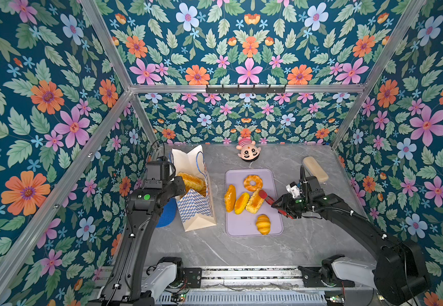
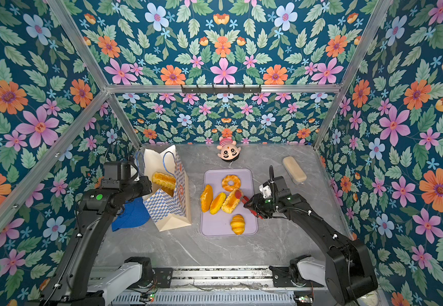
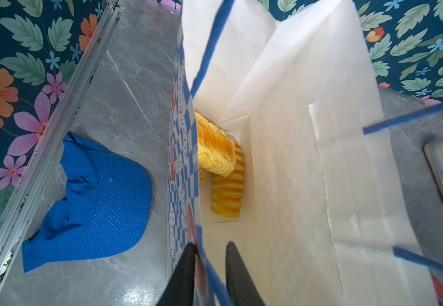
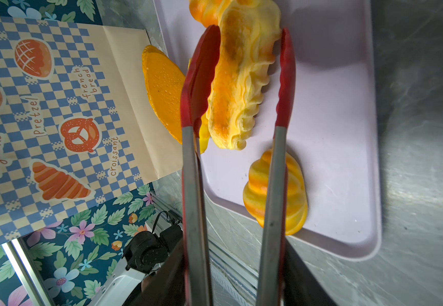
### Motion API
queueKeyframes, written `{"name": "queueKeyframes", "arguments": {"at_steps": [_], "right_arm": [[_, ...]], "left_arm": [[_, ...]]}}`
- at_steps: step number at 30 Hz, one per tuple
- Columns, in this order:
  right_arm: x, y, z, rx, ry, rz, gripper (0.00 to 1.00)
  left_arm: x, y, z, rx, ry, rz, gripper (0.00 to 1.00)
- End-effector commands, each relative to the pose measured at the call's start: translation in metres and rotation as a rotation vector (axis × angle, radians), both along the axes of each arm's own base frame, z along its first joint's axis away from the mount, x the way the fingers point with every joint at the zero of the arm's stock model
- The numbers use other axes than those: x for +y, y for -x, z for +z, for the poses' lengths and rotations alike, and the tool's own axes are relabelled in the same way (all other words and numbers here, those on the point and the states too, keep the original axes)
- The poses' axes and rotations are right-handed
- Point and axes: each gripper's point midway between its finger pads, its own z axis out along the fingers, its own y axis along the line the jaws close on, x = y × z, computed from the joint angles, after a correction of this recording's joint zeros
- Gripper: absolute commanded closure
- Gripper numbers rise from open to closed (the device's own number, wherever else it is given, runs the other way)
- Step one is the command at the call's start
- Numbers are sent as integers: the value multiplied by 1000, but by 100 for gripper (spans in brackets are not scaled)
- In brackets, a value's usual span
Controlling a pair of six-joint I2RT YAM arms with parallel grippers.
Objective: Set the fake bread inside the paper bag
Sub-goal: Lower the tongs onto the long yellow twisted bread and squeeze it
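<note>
Top views: my left gripper [image 1: 181, 185] is clamped on the rim of the paper bag [image 1: 196, 209]. The bag leans, mouth open, with some fake bread [image 1: 191, 182] inside, just past my left jaws. My right gripper [image 1: 281, 205] is clenched on red-tipped tongs [image 1: 266, 198]. Their tips reach the ridged loaf [image 2: 231, 202] on the tray [image 1: 241, 225].

Left wrist: one finger [image 3: 188, 273] is outside the bag wall and the other is inside, with the paper pinched between. Ahead of the jaws, at the bag bottom, lie two pastries. A third is mostly hidden by the wall. A blue cap [image 3: 95, 201] lies outside the bag.

Right wrist: the tong arms straddle the loaf, one red tip [image 4: 201, 74] on each side. I can't tell whether both are pressing. The croissant [image 4: 276, 190] lies under one arm, nearer my jaws.

Step, I judge: gripping the next loaf. The next move calls for squeezing the tongs tighter, lifting clear of the neighbouring ovals, then carrying it across to the held-open mouth.

Hidden: my left fingertips in the top views, and my right fingers, which are cut off at the frame edge.
</note>
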Motion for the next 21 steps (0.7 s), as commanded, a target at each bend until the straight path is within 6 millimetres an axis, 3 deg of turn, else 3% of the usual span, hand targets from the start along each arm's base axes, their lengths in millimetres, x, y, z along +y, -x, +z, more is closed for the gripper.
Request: {"name": "queueKeyframes", "arguments": {"at_steps": [1,8,21], "right_arm": [[5,-7,6,-32,-34,3,50],[2,-7,8,-36,-34,-6,57],[-8,1,32,-82,-9,-11,66]], "left_arm": [[1,-1,3,-7,-7,4,76],[2,-1,5,-8,-8,5,76],[2,-2,8,-17,-8,7,76]]}}
